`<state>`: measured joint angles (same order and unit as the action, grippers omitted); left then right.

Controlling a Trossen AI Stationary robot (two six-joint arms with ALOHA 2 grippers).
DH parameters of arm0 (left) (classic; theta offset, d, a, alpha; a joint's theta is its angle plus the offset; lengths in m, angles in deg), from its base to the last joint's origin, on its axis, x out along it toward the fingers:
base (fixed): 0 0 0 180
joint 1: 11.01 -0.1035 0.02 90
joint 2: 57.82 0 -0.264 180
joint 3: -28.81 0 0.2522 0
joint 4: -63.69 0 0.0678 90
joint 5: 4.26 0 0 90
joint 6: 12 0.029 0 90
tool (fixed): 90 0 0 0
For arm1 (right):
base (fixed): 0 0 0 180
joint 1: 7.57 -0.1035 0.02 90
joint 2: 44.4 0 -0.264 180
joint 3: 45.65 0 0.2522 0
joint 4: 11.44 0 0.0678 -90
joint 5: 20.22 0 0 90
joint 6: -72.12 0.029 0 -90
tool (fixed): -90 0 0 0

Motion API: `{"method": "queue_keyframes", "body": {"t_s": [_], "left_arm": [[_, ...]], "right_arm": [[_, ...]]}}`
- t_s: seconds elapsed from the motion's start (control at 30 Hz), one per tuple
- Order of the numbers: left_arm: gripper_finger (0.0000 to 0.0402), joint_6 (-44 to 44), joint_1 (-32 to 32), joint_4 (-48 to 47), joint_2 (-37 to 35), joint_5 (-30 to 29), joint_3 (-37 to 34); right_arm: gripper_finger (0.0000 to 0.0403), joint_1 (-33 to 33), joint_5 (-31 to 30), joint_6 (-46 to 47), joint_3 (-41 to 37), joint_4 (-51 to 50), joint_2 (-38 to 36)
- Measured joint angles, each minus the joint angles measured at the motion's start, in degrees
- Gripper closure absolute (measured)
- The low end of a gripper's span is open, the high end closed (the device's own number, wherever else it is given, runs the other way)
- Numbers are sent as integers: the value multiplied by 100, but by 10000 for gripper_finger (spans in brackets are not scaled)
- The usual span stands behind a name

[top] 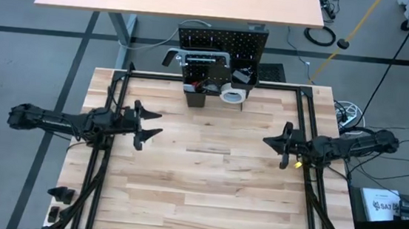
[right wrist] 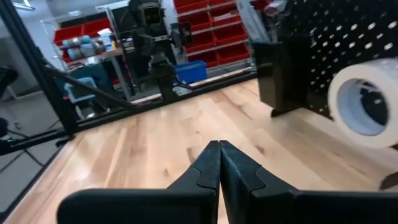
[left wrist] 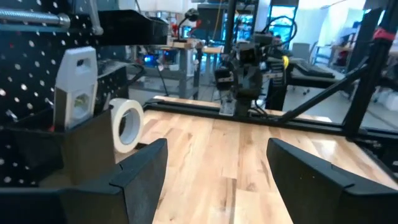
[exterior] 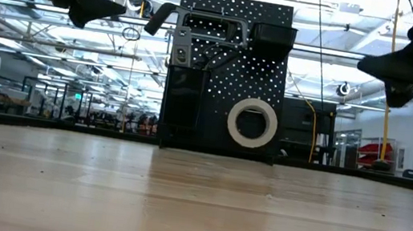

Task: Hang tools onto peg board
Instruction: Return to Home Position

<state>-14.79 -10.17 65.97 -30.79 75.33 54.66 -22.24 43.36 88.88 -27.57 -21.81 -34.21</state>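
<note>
- Your L gripper point(top: 155, 123): jaws wide open, holding nothing, above bench point(top: 198, 192) left side.
- R gripper point(top: 267, 141): jaws shut tight, empty, opposite side.
- White tape roll point(top: 231, 95) hangs on peg board point(top: 222, 38).

The tabletop point(top: 198, 188) is showing pale, jointed wood with a faint satin sheen. The peg board point(exterior: 228, 78) is presenting matt black perforated metal. The white tape roll point(exterior: 255, 102) is looking smooth, and the bar clamp point(left wrist: 76, 87) is showing matt grey plastic.

text: none legible | labels: none | numbers: none
</note>
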Motion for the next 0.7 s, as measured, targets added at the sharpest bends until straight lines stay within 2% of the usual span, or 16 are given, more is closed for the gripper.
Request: {"method": "queue_keyframes", "body": {"t_s": [0.23, 0.43, 0.6, 0.7], "left_arm": [[123, -295, -346, 87, -58, 610, -319], [123, -416, -606, 435, -88, 908, -615], [123, -444, -850, 519, -110, 1535, -627], [123, -469, -924, 548, -110, 1640, -627]], "right_arm": [[403, 522, 664, -2, -272, 224, -63], [403, 1071, 1431, -119, -353, 196, -61], [403, 1581, 2019, -255, -353, 190, -61], [403, 1845, 2328, -289, -352, 74, -61]]}}
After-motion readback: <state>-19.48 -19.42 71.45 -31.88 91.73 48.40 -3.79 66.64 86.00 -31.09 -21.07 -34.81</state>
